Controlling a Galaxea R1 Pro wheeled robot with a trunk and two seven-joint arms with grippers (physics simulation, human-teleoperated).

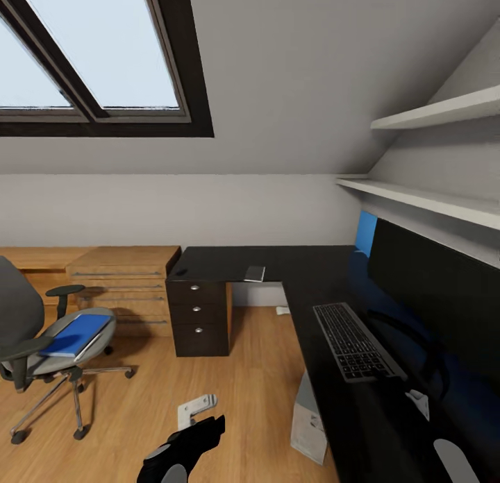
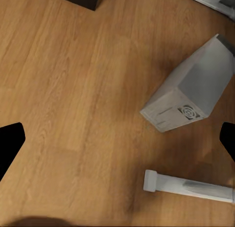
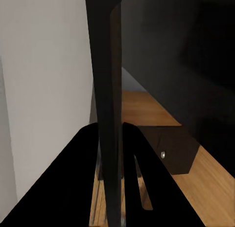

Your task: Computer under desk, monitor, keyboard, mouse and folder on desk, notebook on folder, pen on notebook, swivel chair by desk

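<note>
At my right end effector (image 3: 111, 126): closed, as far as I can judge, on the near end of the keyboard (image 1: 434, 295), one finger on each face of it.
At my left end effector (image 2: 117, 141): wide open and holding nothing, hanging over bare floor (image 2: 73, 90).
Below the left end effector: the computer (image 2: 188, 97) stands on the floor by the tabletop's near edge, beside a white leg (image 2: 188, 186).
Monitor's lie: upright along the back edge of the tabletop (image 1: 305, 275), on its right wing, its long axis running along that wing.
Keyboard (image 1: 354, 341): flat in front of the monitor, parallel to it, towards the wing's front edge.
Folder (image 1: 76, 334): on the seat of the swivel chair (image 1: 42, 337), well apart from the tabletop, off to my left.
Nearer arm: the left, I judge, for the folder; the right is taken up with the keyboard.
</note>
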